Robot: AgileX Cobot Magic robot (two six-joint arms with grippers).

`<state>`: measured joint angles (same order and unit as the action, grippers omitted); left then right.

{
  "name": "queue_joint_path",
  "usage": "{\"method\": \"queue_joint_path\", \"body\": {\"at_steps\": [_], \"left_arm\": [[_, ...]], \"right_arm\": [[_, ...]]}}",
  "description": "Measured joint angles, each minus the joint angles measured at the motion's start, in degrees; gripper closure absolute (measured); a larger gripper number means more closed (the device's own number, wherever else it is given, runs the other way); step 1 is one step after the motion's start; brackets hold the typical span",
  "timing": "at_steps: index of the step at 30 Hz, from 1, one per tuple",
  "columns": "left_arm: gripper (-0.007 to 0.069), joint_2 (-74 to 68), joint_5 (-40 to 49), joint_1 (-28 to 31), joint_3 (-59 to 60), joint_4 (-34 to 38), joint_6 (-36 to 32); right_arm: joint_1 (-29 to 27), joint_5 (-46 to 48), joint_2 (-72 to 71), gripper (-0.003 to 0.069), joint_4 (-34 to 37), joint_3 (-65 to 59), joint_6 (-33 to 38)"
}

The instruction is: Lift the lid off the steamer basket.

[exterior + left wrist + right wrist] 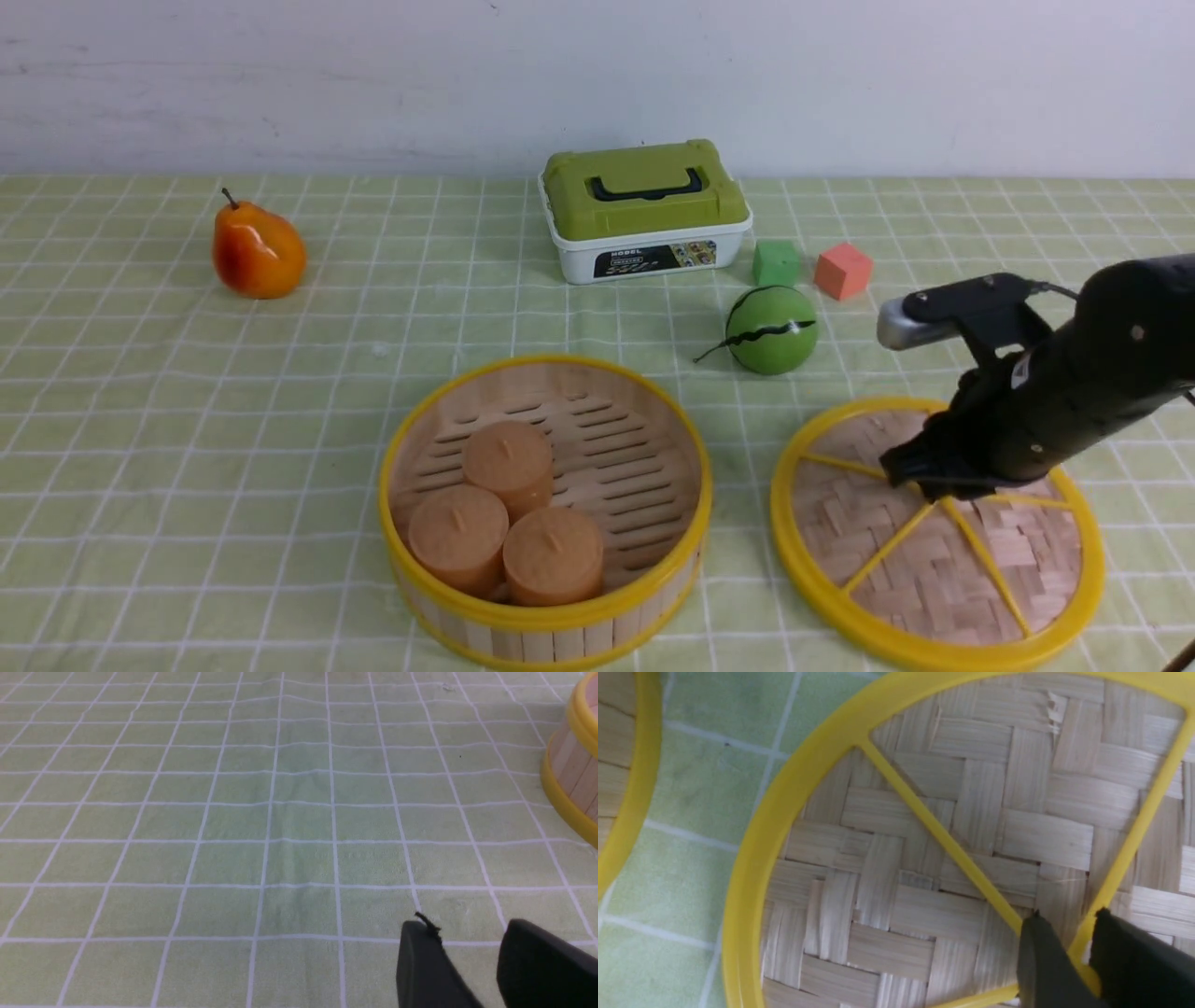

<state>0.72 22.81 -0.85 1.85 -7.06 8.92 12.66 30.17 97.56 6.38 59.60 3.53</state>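
The steamer basket (403,439) stands open at the front centre, with three brown round buns (509,459) inside. The lid (934,579) lies flat on the cloth just right of the basket. My right gripper (920,481) is down at the lid's centre. In the right wrist view the right gripper (1066,917) has its fingers closed on either side of the yellow knob where the spokes meet; the woven lid (887,905) fills that view and the basket's rim (640,765) shows beside it. My left gripper (462,926) is open and empty over bare cloth, with the basket's wall (572,760) off to one side.
A pear (259,250) sits at the back left. A white box with a green handled top (644,210) stands at the back centre. A green cube (777,263), an orange cube (843,271) and a green ball (771,329) lie behind the lid.
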Motion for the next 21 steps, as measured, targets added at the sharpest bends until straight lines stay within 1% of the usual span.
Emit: {"method": "queue_joint_path", "body": {"at_steps": [1,4,5,7,10,12,13,14,16,18,19,20,21], "left_arm": [[0.0386,0.0,0.0,0.0,0.0,0.0,0.0],[0.0386,0.0,0.0,0.0,0.0,0.0,0.0],[0.0386,0.0,0.0,0.0,0.0,0.0,0.0],[0.0386,0.0,0.0,0.0,0.0,0.0,0.0],[0.0386,0.0,0.0,0.0,0.0,0.0,0.0],[0.0386,0.0,0.0,0.0,0.0,0.0,0.0],[0.0386,0.0,0.0,0.0,0.0,0.0,0.0],[0.0386,0.0,0.0,0.0,0.0,0.0,0.0],[0.0386,0.0,0.0,0.0,0.0,0.0,0.0],[0.0386,0.0,0.0,0.0,0.0,0.0,0.0],[0.0386,0.0,0.0,0.0,0.0,0.0,0.0],[0.0386,0.0,0.0,0.0,0.0,0.0,0.0],[0.0386,0.0,0.0,0.0,0.0,0.0,0.0]], "right_arm": [[0.0,0.0,0.0,0.0496,0.1,0.1,0.0],[0.0,2.8,-2.5,0.0349,1.2,1.5,-0.9],[0.0,3.3,-3.3,0.0333,1.2,1.6,-1.1],[0.0,4.5,-9.3,0.0261,1.3,2.1,-1.3],[0.0,4.8,-20.1,0.0218,1.1,1.9,-1.3],[0.0,4.5,-28.6,0.0220,0.9,0.3,-1.3],[0.0,4.5,-30.3,0.0224,0.9,0.1,-1.3],[0.0,4.5,-37.9,0.0263,0.8,-2.3,-1.3],[0.0,4.6,-43.6,0.0316,0.7,-5.1,-1.3],[0.0,4.9,-52.7,0.0454,0.7,-9.1,-1.3],[0.0,4.9,-53.5,0.0468,0.7,-9.5,-1.3],[0.0,5.2,-57.6,0.0552,0.7,-11.8,-1.3],[0.0,5.3,-60.6,0.0607,0.6,-12.9,-1.3]]}}
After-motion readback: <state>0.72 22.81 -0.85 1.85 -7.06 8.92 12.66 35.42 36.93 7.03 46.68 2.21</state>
